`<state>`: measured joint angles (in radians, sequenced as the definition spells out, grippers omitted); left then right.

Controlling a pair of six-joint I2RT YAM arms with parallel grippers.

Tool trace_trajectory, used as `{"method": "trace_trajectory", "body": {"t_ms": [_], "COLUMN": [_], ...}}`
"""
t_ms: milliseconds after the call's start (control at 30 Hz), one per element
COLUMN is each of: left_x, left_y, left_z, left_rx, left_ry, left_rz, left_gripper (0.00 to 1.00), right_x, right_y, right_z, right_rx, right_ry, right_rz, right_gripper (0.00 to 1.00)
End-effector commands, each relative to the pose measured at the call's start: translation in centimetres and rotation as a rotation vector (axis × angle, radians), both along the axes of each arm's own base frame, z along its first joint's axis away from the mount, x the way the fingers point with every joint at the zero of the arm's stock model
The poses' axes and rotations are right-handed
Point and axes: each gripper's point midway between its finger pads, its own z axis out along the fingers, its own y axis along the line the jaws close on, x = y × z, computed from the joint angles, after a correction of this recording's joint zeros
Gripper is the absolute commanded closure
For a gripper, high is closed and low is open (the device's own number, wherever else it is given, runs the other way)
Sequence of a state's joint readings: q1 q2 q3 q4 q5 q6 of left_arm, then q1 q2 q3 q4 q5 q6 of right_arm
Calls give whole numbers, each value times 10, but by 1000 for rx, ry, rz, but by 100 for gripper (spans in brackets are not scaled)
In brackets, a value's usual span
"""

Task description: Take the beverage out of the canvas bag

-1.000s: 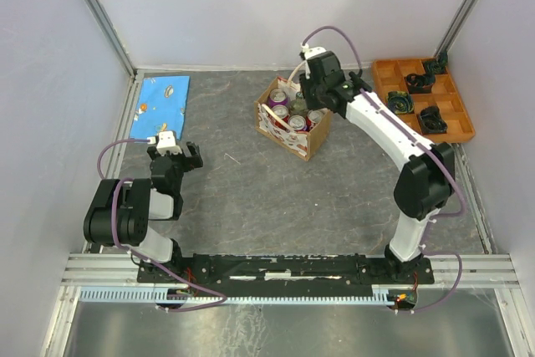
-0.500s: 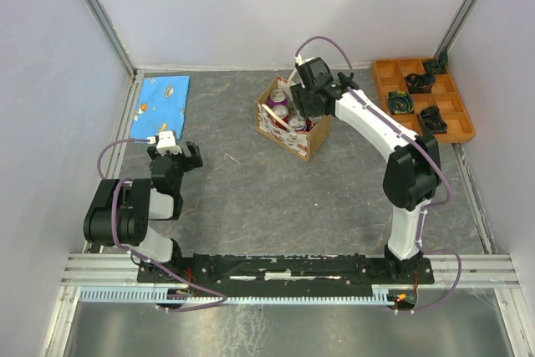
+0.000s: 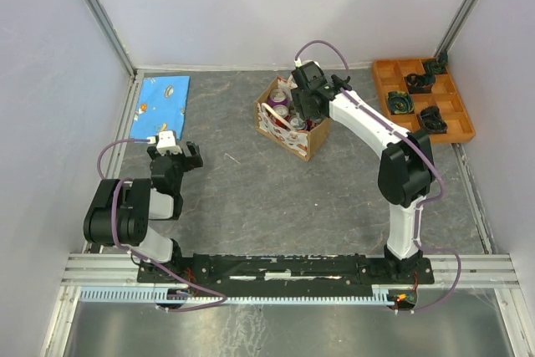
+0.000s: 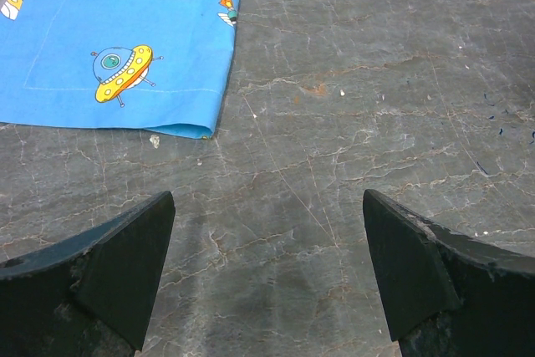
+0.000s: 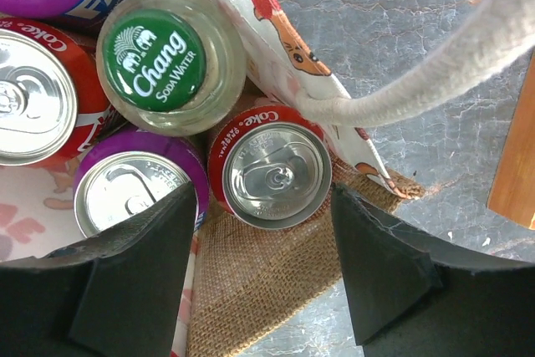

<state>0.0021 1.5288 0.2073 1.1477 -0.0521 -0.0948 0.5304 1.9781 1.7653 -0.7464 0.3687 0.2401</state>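
Note:
The canvas bag, tan with a whitish red-printed side and cream handles, stands at the table's middle back and holds several drinks. In the right wrist view I look down into the bag: a red Coke can, a green-capped Chang soda water bottle, two purple cans and another red can. My right gripper is open right above the bag, its jaws on either side of the Coke can. A cream handle crosses at the right. My left gripper is open and empty above bare table.
An orange compartment tray with dark parts stands at the back right. A blue printed cloth lies at the back left and shows in the left wrist view. Grey walls close the table on three sides.
My right gripper has moved down over the bag's opening. The left arm has not moved.

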Motion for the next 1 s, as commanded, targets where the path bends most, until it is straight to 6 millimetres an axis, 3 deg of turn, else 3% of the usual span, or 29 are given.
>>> {"method": "trace_trajectory", "body": {"t_ms": [0,267,467,967], "left_x": [10,10,10,10], "left_y": [5,5,5,5], "left_z": [21,21,21,21], "left_rx": [67,67,67,67], "left_ry": [-67,-68,-67,-68], "left_rz": [9,9,9,10], "left_gripper": [1,1,1,1], "right_x": [10,11,15,15], "right_y": [-32,-37,-40,-31], "right_z": [21,33,44,6], "right_rx": [-74,105,127,103], "right_ry": [-73,-116,-160,-46], "right_rz": [-130,-215,-247,-195], "right_gripper": [27,28,28,27]}}
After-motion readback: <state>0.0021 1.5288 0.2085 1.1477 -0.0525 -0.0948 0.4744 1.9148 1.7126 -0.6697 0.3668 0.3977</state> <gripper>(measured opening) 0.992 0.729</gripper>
